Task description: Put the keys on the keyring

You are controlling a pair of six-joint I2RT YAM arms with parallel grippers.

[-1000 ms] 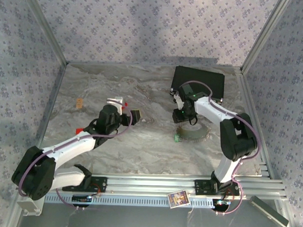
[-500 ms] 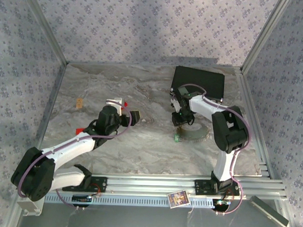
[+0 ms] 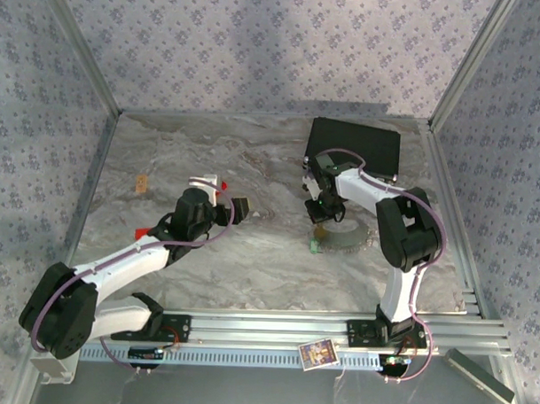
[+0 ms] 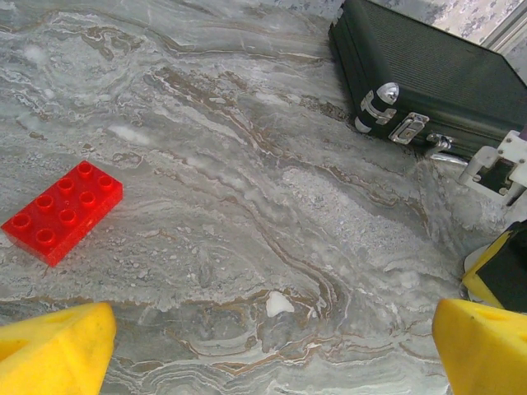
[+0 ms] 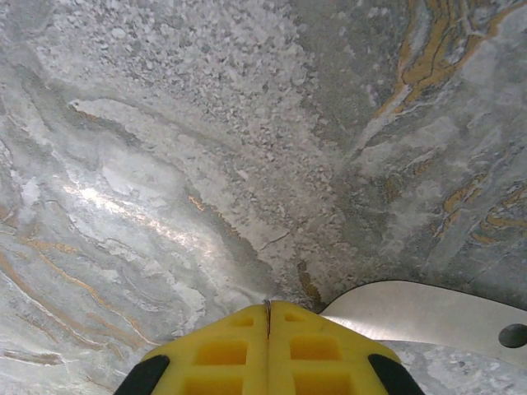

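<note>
Right wrist: right end effector (image 5: 268, 309) was together, empty; left end effector (image 4: 272, 350) apart. Green key (image 3: 314, 246) prob light, slippery; pinch its head.

Table (image 3: 250, 263) bears black case (image 3: 353, 147), red block (image 4: 62, 211), green key (image 3: 315, 246).

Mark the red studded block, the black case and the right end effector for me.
red studded block (image 4: 62, 211): left wrist view, middle of its studded top.
black case (image 4: 436, 74): left wrist view, ribbed lid surface.
right end effector (image 5: 268, 309): right wrist view, seam between its shut yellow fingertips.
</note>
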